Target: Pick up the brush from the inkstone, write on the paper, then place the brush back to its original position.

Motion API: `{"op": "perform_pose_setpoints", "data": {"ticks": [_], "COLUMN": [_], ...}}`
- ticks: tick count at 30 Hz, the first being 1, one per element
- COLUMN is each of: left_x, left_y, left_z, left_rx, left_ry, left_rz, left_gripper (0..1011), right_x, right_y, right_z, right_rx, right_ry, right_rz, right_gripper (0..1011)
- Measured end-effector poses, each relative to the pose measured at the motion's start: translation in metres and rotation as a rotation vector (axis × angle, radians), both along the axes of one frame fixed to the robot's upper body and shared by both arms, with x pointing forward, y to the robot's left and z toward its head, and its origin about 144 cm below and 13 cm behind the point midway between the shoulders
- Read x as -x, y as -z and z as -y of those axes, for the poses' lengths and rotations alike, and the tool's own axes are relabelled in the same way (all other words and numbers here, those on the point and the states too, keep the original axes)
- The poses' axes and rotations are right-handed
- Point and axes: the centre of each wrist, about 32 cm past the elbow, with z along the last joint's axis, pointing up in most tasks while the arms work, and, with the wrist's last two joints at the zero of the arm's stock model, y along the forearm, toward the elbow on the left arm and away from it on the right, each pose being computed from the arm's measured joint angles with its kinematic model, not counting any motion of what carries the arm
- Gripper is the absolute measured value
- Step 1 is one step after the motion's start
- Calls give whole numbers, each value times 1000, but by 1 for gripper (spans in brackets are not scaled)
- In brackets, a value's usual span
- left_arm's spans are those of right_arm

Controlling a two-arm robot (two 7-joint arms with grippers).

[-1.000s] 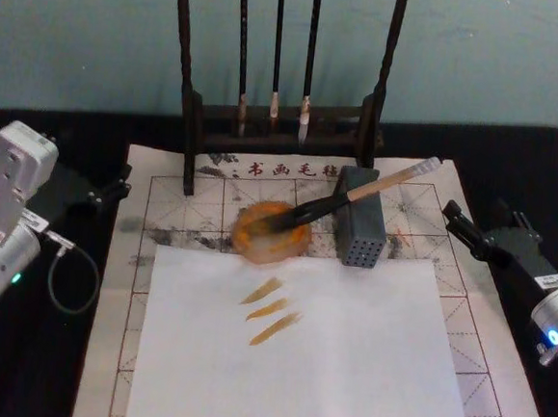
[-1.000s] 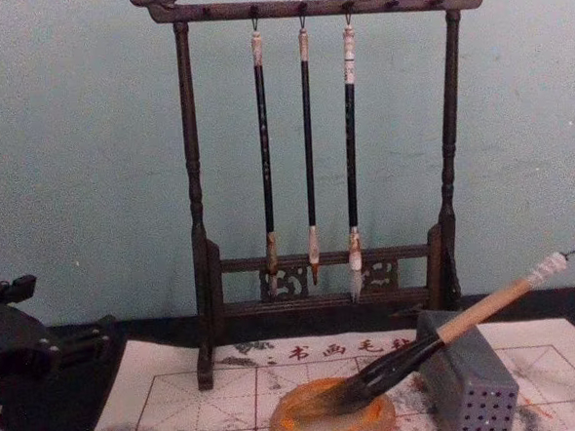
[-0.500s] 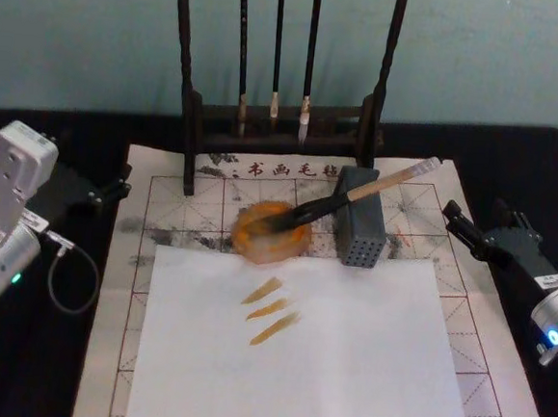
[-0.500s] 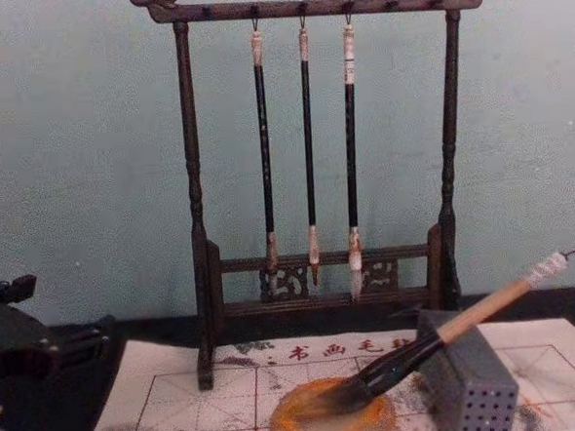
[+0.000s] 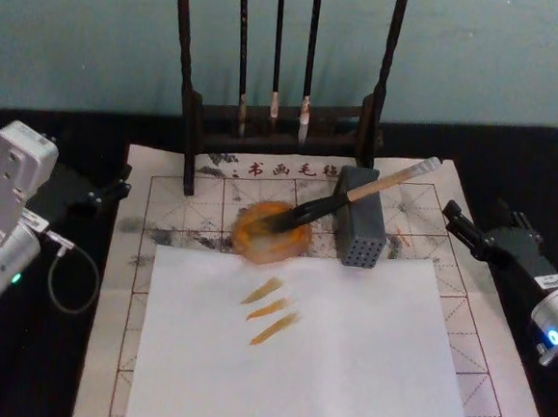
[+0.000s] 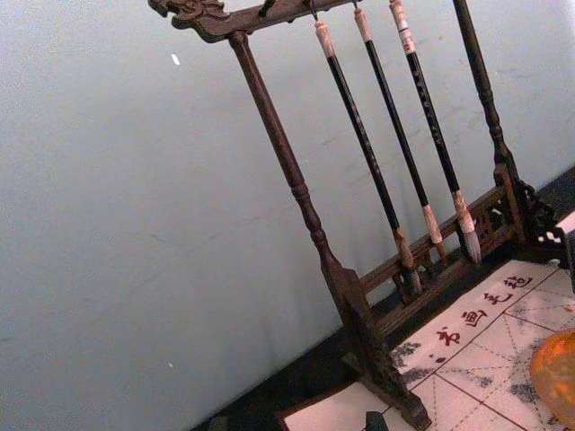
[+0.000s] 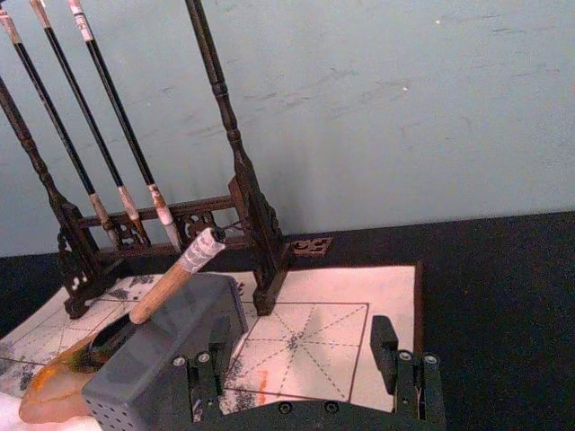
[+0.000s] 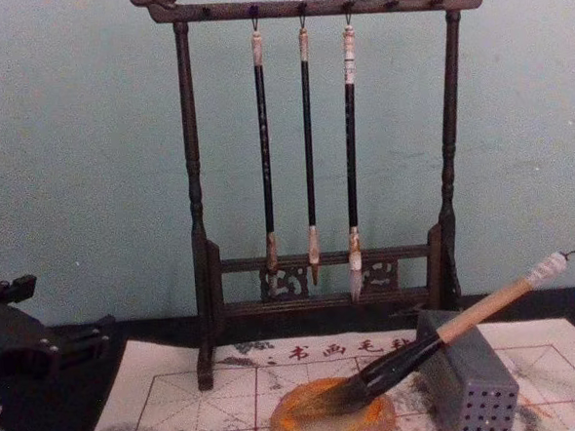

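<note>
Closest to the robot lies a plain white sheet point(image 5: 302, 344) with three short orange strokes point(image 5: 271, 311) near its far left part. It covers much of the paper point(image 5: 473, 325), whose red grid shows along the sides and beyond the sheet's far edge, with grey smudges and a row of red characters point(image 5: 292, 170) at the far border.

The left hand point(image 5: 116, 188) sits off the paper's left edge over the dark tabletop point(image 5: 44, 364), well apart from the brush, fingers spread and holding nothing. The right hand point(image 5: 456, 225) rests at the paper's right edge, level with the grey block, its fingers point(image 7: 384, 346) apart and empty.

Just past the sheet stands the inkstone point(image 5: 271, 232), an orange-brown dish with a greyish middle. The brush point(image 5: 358, 192) lies with its dark tip in the dish; its shaft slants up to the right across the top of the grey block point(image 5: 359, 229), which stands just right of the inkstone. From the chest view the handle rises at a tilt, the white-wrapped end point(image 8: 545, 269) with its cord loop sticking out beyond the block.

Farther back stands a dark wooden rack point(image 5: 192, 115) on the paper's far edge, with three thin brushes point(image 8: 308, 156) hanging tip-down from its top bar. Behind it is a pale teal wall point(image 8: 78, 150).
</note>
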Motion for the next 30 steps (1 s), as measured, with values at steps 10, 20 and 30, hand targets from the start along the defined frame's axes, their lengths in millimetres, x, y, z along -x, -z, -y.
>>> {"op": "perform_pose_setpoints", "data": {"ticks": [10, 20, 30], "left_x": [0, 0, 0], "left_y": [0, 0, 0], "left_z": [0, 0, 0], "left_rx": [0, 0, 0], "left_ry": [0, 0, 0], "left_rz": [0, 0, 0], "left_gripper": [1001, 1001, 1001], "right_x": [0, 0, 0], "right_y": [0, 0, 0], "right_z": [0, 0, 0], "right_rx": [0, 0, 0], "right_ry": [0, 0, 0], "right_rz": [0, 0, 0], "right_gripper": [1003, 1002, 1003]}}
